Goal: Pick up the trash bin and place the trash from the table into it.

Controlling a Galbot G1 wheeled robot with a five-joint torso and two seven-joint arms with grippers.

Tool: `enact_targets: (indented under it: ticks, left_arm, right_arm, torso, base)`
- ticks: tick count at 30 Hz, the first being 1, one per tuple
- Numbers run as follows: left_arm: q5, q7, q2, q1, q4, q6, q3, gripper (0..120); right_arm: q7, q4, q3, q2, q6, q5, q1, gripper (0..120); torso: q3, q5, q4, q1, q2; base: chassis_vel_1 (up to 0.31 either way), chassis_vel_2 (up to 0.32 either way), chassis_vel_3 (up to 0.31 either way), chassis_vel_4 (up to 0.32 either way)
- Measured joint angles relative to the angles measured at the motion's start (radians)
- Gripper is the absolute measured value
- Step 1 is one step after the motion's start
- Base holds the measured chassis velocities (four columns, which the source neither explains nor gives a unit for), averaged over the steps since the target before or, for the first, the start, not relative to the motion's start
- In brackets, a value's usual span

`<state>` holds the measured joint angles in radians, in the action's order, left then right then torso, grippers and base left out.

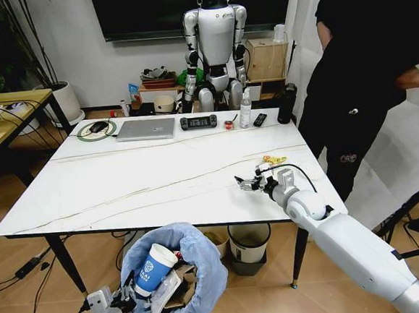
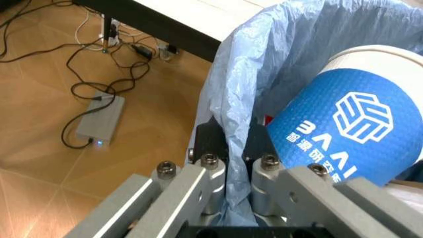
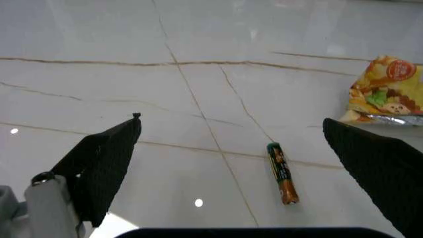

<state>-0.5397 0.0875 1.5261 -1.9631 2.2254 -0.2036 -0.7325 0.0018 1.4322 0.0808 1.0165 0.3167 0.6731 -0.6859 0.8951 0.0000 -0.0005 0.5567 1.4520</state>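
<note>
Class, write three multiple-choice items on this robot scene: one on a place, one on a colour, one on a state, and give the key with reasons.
1. Where is the trash bin?
A. on the table
B. below the table's near edge, held by the left gripper
C. beside the laptop

2. What colour is the paper cup in the bin?
A. blue and white
B. red
C. green

3. How is the right gripper?
A. shut on the yellow wrapper
B. shut on the battery
C. open above the table

Key: B, the left gripper pinches the bag-lined rim below the table. A, its wall is blue with white print and a white rim. C, the battery lies between its spread fingers, the yellow wrapper beyond.
</note>
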Motion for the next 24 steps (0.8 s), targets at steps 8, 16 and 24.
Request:
enact_targets:
  ticks: [8,16,24]
  left_arm:
    - [-0.005,0.000,-0.004,0.000,0.000,0.000,-0.001,0]
    - [-0.013,0.000,-0.008,0.002,0.000,0.001,-0.005,0]
    - [-0.017,0.000,-0.010,0.001,0.000,0.001,-0.007,0]
  right_arm:
    - [0.002,-0.023,-0.003,-0.013,0.021,-0.008,0.001,77]
    - [0.008,-0.025,-0.003,-0.026,0.039,-0.001,-0.007,46]
    - [0.008,-0.027,0.001,-0.033,0.048,0.012,-0.010,19]
  torso:
    - [0.000,0.0001,0.0000,0.000,0.000]
    - [0.000,0.0000,0.0000,0.000,0.000]
    - [0.000,0.0000,0.0001,0.000,0.000]
  base:
    - [0.000,0.000,0.000,0.000]
    - [0.000,0.000,0.000,0.000]
    - [0.000,0.000,0.000,0.000]
